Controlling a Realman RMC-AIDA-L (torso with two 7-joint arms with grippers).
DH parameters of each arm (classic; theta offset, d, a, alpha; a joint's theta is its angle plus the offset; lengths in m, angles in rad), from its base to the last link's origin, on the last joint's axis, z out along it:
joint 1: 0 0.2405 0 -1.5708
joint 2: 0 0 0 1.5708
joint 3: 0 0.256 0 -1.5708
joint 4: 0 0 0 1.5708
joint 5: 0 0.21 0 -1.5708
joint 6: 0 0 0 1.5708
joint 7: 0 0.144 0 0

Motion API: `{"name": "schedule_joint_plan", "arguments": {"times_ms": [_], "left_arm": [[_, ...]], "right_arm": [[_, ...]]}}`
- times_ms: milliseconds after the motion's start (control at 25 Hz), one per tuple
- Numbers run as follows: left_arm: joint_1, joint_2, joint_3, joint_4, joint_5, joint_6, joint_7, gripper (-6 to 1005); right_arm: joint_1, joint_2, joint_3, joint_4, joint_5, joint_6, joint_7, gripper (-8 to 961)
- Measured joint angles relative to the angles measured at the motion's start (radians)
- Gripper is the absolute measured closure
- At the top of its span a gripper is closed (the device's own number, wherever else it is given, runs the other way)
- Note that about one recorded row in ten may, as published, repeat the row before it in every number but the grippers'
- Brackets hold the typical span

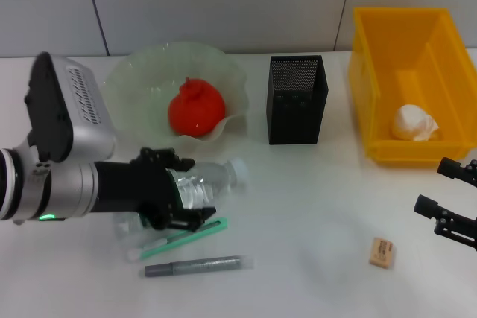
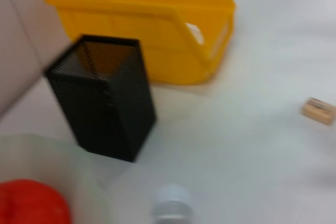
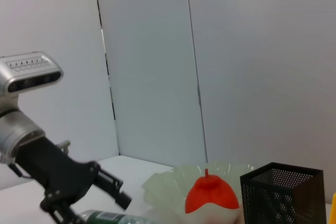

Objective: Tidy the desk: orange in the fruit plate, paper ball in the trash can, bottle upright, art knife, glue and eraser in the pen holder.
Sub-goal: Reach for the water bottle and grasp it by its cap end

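A clear bottle [image 1: 207, 182] lies on its side on the white table, its cap [image 1: 238, 171] pointing right. My left gripper [image 1: 179, 188] is shut on the bottle's body. The cap also shows in the left wrist view [image 2: 172, 208]. The orange [image 1: 195, 107] sits in the glass fruit plate [image 1: 141, 72]. The paper ball [image 1: 415, 123] lies in the yellow bin [image 1: 373, 80]. A green art knife [image 1: 190, 236] and a grey glue stick [image 1: 195, 265] lie just in front of the bottle. The eraser [image 1: 381, 252] lies at front right. My right gripper [image 1: 443, 188] is open and empty at the right edge.
The black mesh pen holder [image 1: 297, 98] stands between the plate and the bin. In the right wrist view my left gripper [image 3: 84, 192] is by the plate [image 3: 168, 184] with the orange [image 3: 210, 195] and the pen holder [image 3: 281, 192].
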Motion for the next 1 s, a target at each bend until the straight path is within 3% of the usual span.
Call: {"name": "schedule_joint_plan", "arguments": {"times_ms": [120,360,640,1000], "left_arm": [[-0.01,-0.001,0.009,-0.003,-0.012,-0.056,-0.001,244],[-0.099,-0.003,0.089,-0.122,-0.018,-0.165,-0.015,247],[-0.259,-0.007,0.227,-0.336,-0.026,-0.297,-0.038,251],[-0.288,-0.008,0.234,-0.383,-0.027,-0.357,-0.044,256]], "right_arm": [[0.003,0.0,0.0,-0.001,0.0,0.0,0.0,174],[0.007,0.001,0.0,0.0,0.0,-0.001,0.002,174],[0.006,0.001,0.0,0.0,0.0,-0.002,0.016,174],[0.007,0.001,0.003,-0.001,0.001,0.0,0.016,175]]}}
